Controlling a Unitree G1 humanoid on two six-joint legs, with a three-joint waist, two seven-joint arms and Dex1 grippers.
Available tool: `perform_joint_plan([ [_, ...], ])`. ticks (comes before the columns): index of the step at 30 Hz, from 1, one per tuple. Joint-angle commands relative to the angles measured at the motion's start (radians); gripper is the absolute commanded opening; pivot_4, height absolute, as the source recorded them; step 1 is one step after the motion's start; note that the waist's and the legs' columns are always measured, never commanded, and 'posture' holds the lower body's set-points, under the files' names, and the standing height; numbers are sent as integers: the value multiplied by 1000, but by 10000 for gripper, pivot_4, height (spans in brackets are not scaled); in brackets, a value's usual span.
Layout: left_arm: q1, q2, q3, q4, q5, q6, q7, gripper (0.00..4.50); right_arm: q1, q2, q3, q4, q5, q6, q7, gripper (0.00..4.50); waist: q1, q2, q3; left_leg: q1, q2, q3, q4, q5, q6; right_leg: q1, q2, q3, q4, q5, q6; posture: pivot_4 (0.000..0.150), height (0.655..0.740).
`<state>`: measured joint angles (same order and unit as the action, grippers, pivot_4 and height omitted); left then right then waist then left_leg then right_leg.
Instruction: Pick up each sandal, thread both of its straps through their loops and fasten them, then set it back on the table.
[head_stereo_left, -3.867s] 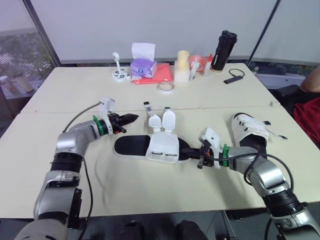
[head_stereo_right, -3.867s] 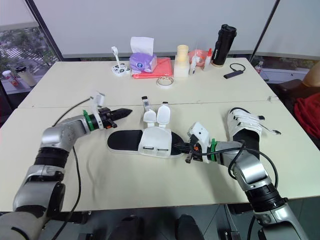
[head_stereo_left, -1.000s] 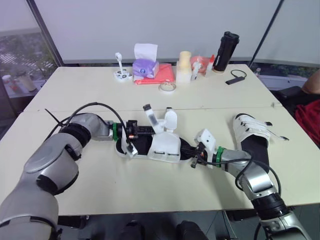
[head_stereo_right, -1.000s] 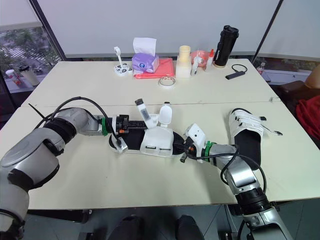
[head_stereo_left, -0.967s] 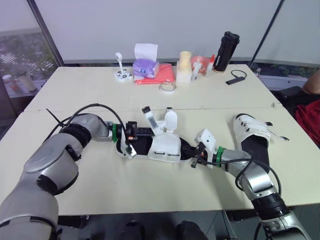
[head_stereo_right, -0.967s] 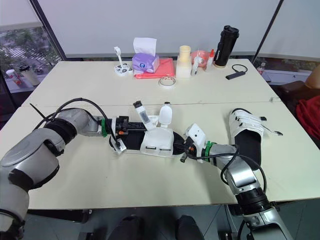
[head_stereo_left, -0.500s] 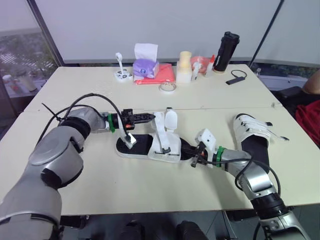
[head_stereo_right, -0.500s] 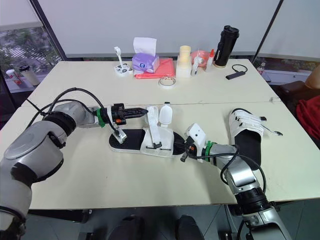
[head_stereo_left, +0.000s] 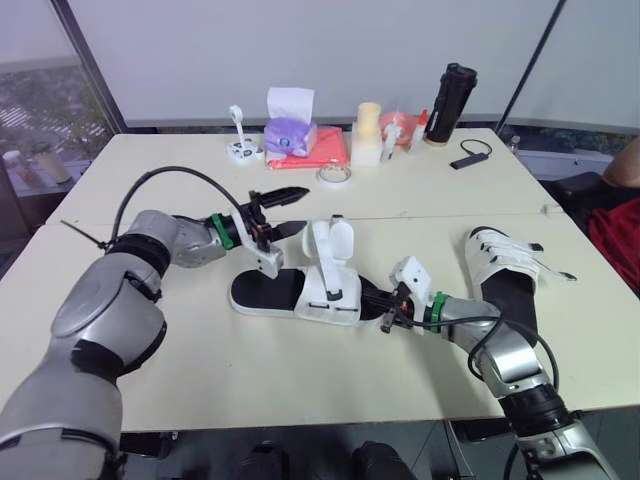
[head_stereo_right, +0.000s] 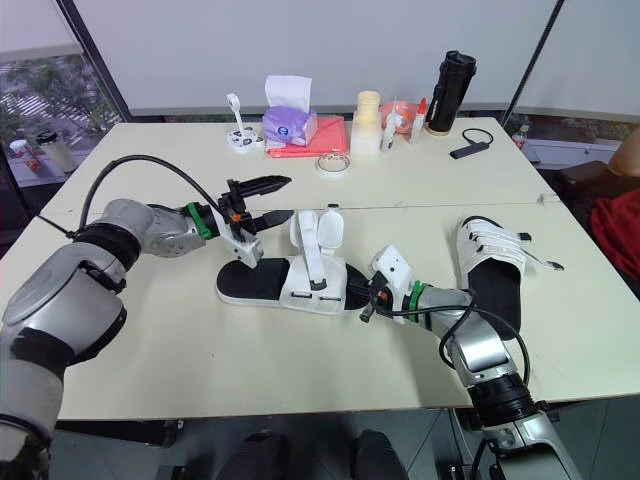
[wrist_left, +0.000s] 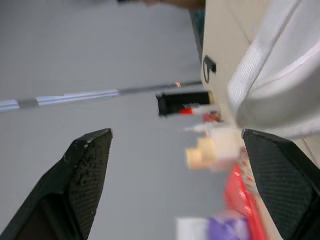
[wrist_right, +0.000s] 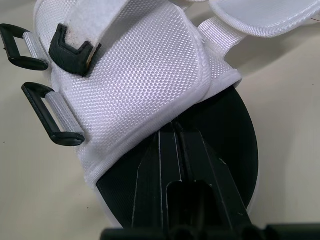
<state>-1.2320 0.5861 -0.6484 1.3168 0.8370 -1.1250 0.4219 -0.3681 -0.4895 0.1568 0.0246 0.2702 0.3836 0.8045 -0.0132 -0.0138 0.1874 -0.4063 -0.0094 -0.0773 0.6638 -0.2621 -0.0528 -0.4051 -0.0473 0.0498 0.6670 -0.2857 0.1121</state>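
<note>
Two sandals are on the table (head_stereo_left: 150, 350), and only the one at the right edge (head_stereo_left: 500, 262) looks fastened. The open sandal (head_stereo_left: 330, 292) lies flat in the middle of the table. One of its two white straps (head_stereo_left: 338, 242) lies across the upper towards the loops, the other is folded back open, and neither is threaded. In the right wrist view both black loops (wrist_right: 52, 115) on the side of the upper hang empty. A black-tipped strap end (wrist_right: 75, 47) lies just above them, not through them.

A second ago the left jaws had the black-tipped strap pinched and laid across the upper towards the loops. Now they have let it go and lifted clear. They hover above the sandal's heel end, spread wide, with nothing between the fingers (wrist_left: 85, 170). The freed strap has stayed lying across the upper.

The right jaws have not moved. They are closed tight, and the fingers (wrist_right: 170, 165) lie together on the black footbed just under the edge of the upper. They seem to pin the sandal down rather than clamp it.

Releasing the strap looks like progress rather than a reset, since it was brought over to the loops and left there. The strap probably needs a fresh grip nearer its tip so it can be led through its loop. The pinning arm lies close to those loops and may crowd that approach.

Further back on the table, well apart from the work, stand a purple tissue box (head_stereo_left: 288, 133), a roll of tape (head_stereo_left: 333, 174) and a black bottle (head_stereo_left: 450, 90).
</note>
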Motion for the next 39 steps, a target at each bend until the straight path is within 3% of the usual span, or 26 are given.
perform_joint_plan([
  [1,55,-37,266,21,-407,82,-541,44338,-3,2,28,52,-55,-4,-10,0,-2,0,0,0,0,0,0,0,0,0,0,0,0,0,0,1500,7400],
  [2,85,-51,337,-15,-524,160,-732,44338,-6,7,30,56,-57,-7,-9,0,-2,0,0,0,0,0,0,0,0,0,0,0,0,0,0,1500,7400],
  [5,157,-72,472,-156,-763,393,-1086,44338,-14,17,30,67,-58,-10,-7,0,-7,0,0,0,1,0,1,0,0,1,0,0,0,0,0,1500,7400],
  [7,210,-82,551,-297,-920,681,-1269,44338,-19,21,30,75,-61,-13,-5,0,-8,0,0,0,1,-1,1,0,0,1,1,0,1,0,0,1500,7400],
  [8,253,-78,580,-425,-1029,939,-1357,44338,-22,22,31,81,-63,-15,-2,0,-11,0,0,0,1,-1,1,0,0,1,1,0,1,0,0,1500,7400],
  [10,339,-55,614,-684,-1212,1370,-1438,44338,-25,24,33,92,-66,-20,3,0,-24,0,0,1,2,-1,1,0,0,1,1,0,2,0,0,1500,7400],
  [12,430,-29,644,-920,-1361,1636,-1468,44338,-29,26,34,98,-66,-22,4,0,-34,0,0,1,2,-3,1,0,0,1,1,0,2,0,0,1500,7400],
  [13,446,-22,672,-981,-1433,1824,-1428,44338,-29,27,34,101,-67,-24,4,0,-34,0,0,1,3,-5,1,0,0,1,1,0,2,0,0,1500,7400],
  [16,469,-6,745,-1067,-1592,2163,-1385,44338,-33,29,37,112,-72,-27,5,0,-31,0,0,1,3,-8,2,0,0,2,2,-1,3,0,0,1500,7400],
  [21,500,-61,817,-1154,-1675,2284,-1301,44338,-34,31,39,117,-74,-27,6,0,-27,0,0,16,2,-7,-2,0,0,17,1,-1,-1,0,-1,1500,7400],
  [24,519,-97,805,-1202,-1676,2297,-1263,44338,-34,37,37,117,-76,-26,4,0,-28,0,0,16,2,-7,-2,0,0,17,1,0,-2,0,-1,1500,7400],
  [37,410,-276,840,-974,-1649,2303,-1132,44338,-33,51,28,119,-80,-26,-8,0,-28,0,0,16,2,-6,-2,0,0,16,1,0,-1,0,-1,1500,7400],
  [39,406,-280,831,-977,-1647,2300,-1143,39157,-31,53,29,115,-82,-26,-10,0,-29,0,-1,16,2,-6,-2,0,0,16,1,0,-1,0,-1,1500,7400],
])
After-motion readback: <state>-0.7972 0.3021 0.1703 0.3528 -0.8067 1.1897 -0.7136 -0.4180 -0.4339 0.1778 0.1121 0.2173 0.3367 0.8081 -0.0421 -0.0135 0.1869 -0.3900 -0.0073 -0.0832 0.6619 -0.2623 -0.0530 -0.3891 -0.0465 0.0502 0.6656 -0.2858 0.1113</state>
